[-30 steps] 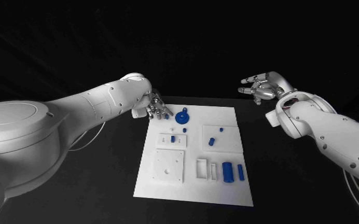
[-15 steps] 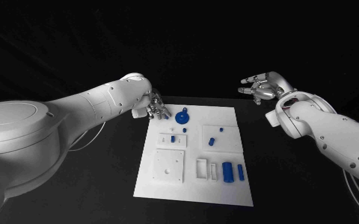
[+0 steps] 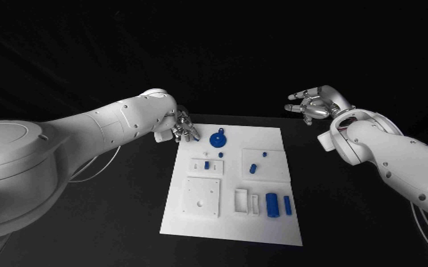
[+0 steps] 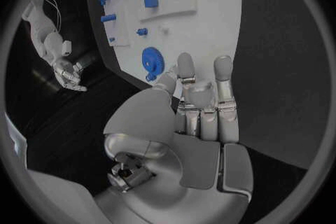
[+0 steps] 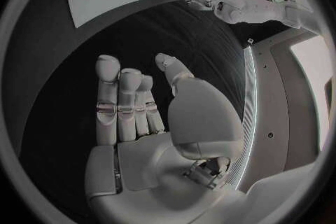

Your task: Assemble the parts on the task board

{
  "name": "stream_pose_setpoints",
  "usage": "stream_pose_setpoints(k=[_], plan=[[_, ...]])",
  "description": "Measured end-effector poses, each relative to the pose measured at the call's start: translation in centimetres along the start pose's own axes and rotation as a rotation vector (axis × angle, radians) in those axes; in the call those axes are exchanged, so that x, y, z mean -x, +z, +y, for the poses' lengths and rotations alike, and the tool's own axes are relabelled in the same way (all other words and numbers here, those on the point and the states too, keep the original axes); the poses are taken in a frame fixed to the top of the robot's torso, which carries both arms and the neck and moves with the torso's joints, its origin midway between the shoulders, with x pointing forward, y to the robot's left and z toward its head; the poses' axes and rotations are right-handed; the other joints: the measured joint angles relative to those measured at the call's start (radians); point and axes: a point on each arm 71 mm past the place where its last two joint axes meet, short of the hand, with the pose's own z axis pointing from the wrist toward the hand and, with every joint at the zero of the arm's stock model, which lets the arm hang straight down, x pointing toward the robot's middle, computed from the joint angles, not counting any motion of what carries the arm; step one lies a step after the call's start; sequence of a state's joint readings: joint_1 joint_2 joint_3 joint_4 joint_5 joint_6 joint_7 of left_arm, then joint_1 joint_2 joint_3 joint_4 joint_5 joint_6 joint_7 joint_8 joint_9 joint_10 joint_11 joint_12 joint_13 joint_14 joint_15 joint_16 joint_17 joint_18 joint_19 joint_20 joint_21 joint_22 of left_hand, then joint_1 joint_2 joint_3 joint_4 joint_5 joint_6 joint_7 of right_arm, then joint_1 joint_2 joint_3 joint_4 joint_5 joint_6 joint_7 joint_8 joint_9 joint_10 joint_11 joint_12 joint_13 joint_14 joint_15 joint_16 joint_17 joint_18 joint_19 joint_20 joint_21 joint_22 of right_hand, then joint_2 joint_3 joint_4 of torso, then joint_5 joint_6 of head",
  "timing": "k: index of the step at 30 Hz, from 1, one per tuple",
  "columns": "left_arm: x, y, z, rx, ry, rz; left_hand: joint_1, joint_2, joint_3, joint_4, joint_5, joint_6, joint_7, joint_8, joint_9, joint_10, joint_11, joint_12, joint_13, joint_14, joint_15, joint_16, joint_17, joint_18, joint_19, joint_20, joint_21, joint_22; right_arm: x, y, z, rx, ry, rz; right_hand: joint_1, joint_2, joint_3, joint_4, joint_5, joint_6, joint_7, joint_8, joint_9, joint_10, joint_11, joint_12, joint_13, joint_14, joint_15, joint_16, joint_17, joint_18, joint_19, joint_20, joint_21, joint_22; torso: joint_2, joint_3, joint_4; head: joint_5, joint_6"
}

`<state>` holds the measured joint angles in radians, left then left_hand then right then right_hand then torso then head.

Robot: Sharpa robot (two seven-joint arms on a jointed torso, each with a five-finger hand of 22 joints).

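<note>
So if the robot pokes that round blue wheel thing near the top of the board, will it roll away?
Probably not. The round blue part looks like a toothed disc lying flat on the white board, so a push would likely slide it, not roll it. Its hard, smooth look suggests it is stiff and a bit slippery. It is small, so probably light for the left robot hand.

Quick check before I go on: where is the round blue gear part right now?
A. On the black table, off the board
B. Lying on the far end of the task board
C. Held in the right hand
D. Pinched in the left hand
B: the blue gear lies on the white task board at its far end, just beside the left hand, whose fingers hold a small blue part; the right hand is off the board, holding nothing.
</note>
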<state>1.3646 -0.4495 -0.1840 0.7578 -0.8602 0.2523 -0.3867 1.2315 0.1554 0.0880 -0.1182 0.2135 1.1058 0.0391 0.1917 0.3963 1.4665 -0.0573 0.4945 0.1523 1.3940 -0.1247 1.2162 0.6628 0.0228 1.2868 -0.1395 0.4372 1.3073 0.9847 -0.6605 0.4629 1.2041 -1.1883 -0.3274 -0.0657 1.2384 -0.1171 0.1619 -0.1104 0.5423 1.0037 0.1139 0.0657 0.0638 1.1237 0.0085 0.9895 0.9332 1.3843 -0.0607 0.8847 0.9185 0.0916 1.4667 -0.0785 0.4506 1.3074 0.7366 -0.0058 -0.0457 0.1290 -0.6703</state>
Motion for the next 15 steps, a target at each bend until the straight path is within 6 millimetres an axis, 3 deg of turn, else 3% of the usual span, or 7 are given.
stream_pose_setpoints(k=[4,6,15], plan=[[-0.2,-0.4,0.4,-0.007,-0.028,-0.019,-0.012,-0.010,0.020,-0.002,0.024,0.001,0.001,0.001,0.000,0.000,0.000,0.003,0.004,0.005,0.001,0.000,0.009,0.000,0.005,0.002,0.000,0.001,0.1,0.0,-0.1,-0.003,-0.002,0.003,0.000,0.000,0.000,0.000,0.000,0.000,0.000,0.000,0.000,0.000,0.000,0.000,0.000,0.000,0.000,0.000,0.000,0.000,0.000,0.000,0.000,0.000,-0.002,0.0006,0.0026,-0.001,0.000],[-0.3,-0.6,0.5,-0.013,-0.047,-0.026,-0.023,-0.015,0.049,-0.024,0.035,0.007,0.007,0.001,0.000,0.000,0.000,0.004,0.005,0.007,0.000,0.000,0.012,0.000,0.007,0.000,0.000,0.001,0.1,0.0,-0.2,-0.005,-0.002,0.005,0.000,0.000,0.000,0.000,0.000,0.000,0.000,0.000,0.000,0.000,0.000,0.000,0.000,0.000,0.000,0.000,0.000,0.000,0.000,0.000,0.000,0.000,-0.003,0.0006,0.0039,-0.001,0.000],[-0.8,-2.6,0.9,-0.047,-0.123,-0.029,-0.043,-0.021,0.057,-0.032,0.081,0.016,0.016,0.001,0.000,0.000,0.000,0.016,0.006,0.010,0.003,0.000,0.018,0.000,0.007,0.000,-0.004,0.001,0.1,0.0,-0.3,-0.011,-0.005,0.011,0.000,0.000,0.000,0.000,0.000,0.000,0.000,0.000,0.000,0.000,0.000,0.000,0.000,0.000,0.000,0.000,0.000,0.000,0.000,0.000,0.000,0.000,-0.009,0.0025,0.0076,0.004,-0.004]])
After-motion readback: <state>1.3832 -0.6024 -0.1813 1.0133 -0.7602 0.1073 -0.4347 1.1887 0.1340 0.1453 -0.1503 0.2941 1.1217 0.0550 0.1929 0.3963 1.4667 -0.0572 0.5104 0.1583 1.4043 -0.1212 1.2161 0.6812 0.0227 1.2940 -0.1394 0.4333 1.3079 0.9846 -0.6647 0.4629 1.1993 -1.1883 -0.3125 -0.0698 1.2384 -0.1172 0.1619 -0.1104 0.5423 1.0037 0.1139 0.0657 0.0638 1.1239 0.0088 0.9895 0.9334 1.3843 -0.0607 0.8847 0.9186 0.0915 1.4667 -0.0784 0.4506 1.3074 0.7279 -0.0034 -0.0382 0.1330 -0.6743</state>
